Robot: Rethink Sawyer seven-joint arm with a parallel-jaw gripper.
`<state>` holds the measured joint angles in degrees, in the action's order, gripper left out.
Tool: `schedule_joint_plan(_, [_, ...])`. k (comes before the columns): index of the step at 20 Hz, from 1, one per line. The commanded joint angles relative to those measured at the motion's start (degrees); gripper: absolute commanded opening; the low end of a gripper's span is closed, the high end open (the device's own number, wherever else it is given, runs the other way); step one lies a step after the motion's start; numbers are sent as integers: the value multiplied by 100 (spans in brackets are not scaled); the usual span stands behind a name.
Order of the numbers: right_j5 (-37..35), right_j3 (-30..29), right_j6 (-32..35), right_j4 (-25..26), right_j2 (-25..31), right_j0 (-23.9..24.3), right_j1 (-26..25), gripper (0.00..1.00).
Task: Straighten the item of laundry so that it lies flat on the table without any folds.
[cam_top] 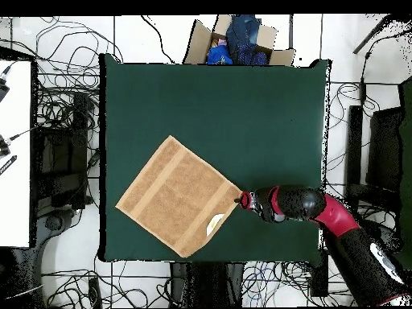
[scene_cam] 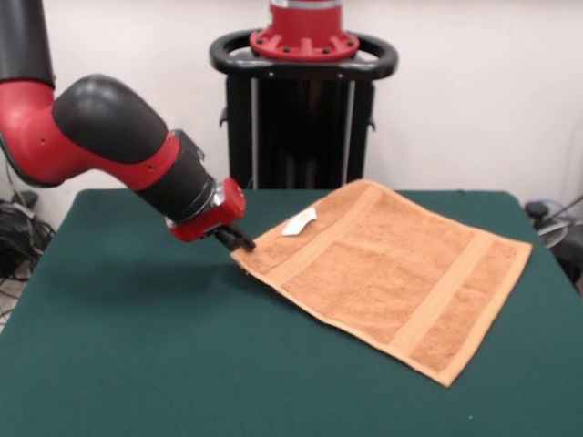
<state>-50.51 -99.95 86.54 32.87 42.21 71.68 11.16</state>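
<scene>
The orange-tan towel (scene_cam: pixel 383 273) lies spread out on the green table (scene_cam: pixel 137 346), turned like a diamond, with band stripes near two ends and a white tag (scene_cam: pixel 300 221) on top. My gripper (scene_cam: pixel 241 242) is at the towel's left corner in the front view and looks shut on that corner, which sits slightly raised. In the overhead view the towel (cam_top: pixel 177 197) is at the table's (cam_top: pixel 241 105) lower left and the gripper (cam_top: pixel 244 198) meets its right corner.
The robot's pedestal (scene_cam: pixel 303 100) stands behind the table's far edge. A cardboard box with clothes (cam_top: pixel 237 40) sits beyond the table's top edge in the overhead view. Cables lie on the floor all around.
</scene>
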Motion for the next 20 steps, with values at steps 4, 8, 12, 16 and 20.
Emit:
schedule_joint_plan(4, [-886,1114,-1518,-94,100,-14,59,0])
schedule_joint_plan(8, [-995,1166,-1658,-78,81,-10,43,0])
schedule_joint_plan(12, [-1170,1207,-1765,-66,35,-51,58,0])
schedule_joint_plan(16, [-1322,1261,-1881,-72,0,-79,59,100])
schedule_joint_plan(20, [-1451,1273,-1907,-91,-28,-102,69,100])
